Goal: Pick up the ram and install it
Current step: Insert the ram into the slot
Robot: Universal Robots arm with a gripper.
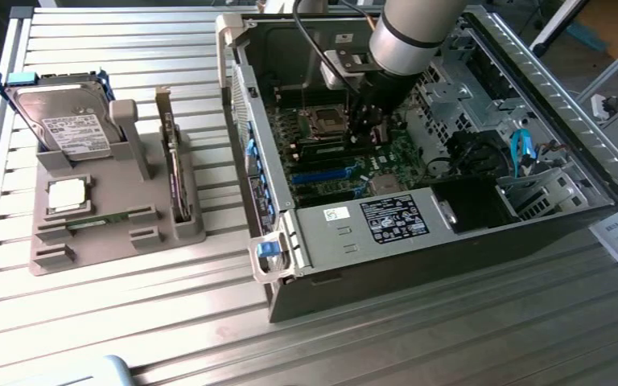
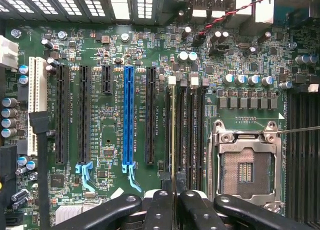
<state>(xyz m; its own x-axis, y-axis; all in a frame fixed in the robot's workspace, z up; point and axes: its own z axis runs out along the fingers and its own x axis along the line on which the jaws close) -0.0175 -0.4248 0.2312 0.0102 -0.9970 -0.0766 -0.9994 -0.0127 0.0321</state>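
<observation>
Fingers of the gripper (image 2: 175,205) pinch the ram (image 2: 173,140) by its top edge, a light, stiff, fragile stick standing edge-on over the motherboard's (image 2: 110,155) slots.

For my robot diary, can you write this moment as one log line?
gripper: shut on ram | place: inside computer case, over memory slots | seated: cannot tell

Claw (image 2: 173,202) clamped on ram (image 2: 173,135), edge-on over mobo slot.

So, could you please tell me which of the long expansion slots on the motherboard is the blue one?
The blue slot stands between black slots, beside the short black one, with a light-blue latch.
</observation>
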